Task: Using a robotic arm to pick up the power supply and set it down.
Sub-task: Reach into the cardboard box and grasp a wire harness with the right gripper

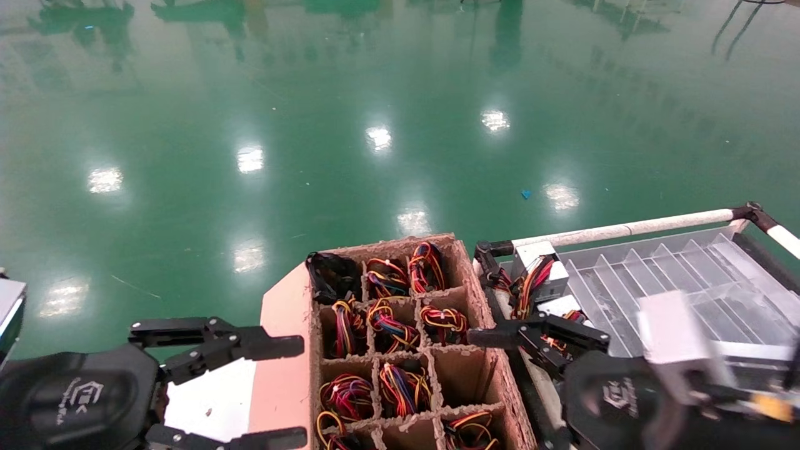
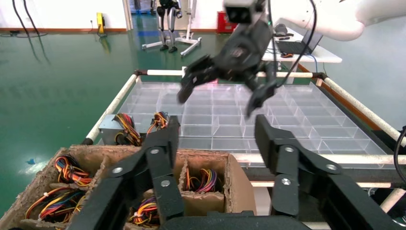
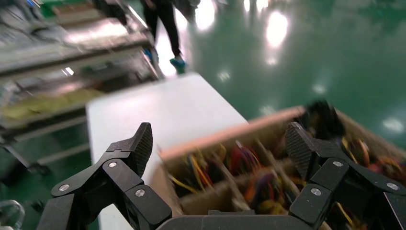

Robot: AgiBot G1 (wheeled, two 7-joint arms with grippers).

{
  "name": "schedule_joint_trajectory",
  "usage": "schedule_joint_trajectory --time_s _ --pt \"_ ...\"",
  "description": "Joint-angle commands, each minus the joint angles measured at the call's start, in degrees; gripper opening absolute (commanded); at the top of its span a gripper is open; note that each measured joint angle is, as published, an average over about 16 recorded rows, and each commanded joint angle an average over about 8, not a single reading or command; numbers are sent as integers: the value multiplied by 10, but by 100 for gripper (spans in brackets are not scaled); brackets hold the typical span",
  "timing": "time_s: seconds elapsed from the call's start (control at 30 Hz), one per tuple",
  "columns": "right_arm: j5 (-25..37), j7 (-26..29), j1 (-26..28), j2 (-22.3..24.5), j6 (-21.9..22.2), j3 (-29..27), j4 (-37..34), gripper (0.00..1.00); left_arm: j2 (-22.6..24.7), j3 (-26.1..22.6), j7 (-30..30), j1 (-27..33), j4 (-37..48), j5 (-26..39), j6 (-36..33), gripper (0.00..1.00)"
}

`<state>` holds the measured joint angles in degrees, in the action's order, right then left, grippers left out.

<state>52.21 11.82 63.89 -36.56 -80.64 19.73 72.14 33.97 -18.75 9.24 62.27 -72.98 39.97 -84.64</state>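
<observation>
A brown divided carton [image 1: 481,294] holds several power supplies, shown by their red, yellow and orange wire loops [image 1: 387,325]. Another power supply [image 1: 540,272], a grey box with coloured wires, lies at the near corner of the clear tray, also in the left wrist view [image 2: 119,128]. My right gripper [image 1: 503,381] hangs open and empty beside the carton's right wall; its wrist view looks across the cells [image 3: 219,139]. My left gripper [image 1: 294,390] is open and empty, left of the carton above the white table [image 2: 216,129].
The clear divided tray [image 1: 687,281] sits in a white-tube frame [image 1: 625,228] right of the carton. An all-black wire bundle [image 1: 331,275] fills the carton's far-left cell. A white table [image 1: 206,400] lies under my left gripper. Green floor stretches beyond.
</observation>
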Motion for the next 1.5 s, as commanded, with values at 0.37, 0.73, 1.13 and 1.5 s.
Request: schedule_joint_trajectory --time_s 0.37,0.73,1.13,1.5 --pt "174 22 92 -67 51 75 -56 92 0 0 0 0 0 0 0 0" --pt "314 13 188 -144 72 138 -151 0 0 0 0 0 0 0 0 0" --pt "365 -55 250 -221 82 167 -298 0 0 -1 0 0 0 0 0 35" --pt "370 -128 290 -264 79 172 -424 0 0 -1 0 0 0 0 0 55"
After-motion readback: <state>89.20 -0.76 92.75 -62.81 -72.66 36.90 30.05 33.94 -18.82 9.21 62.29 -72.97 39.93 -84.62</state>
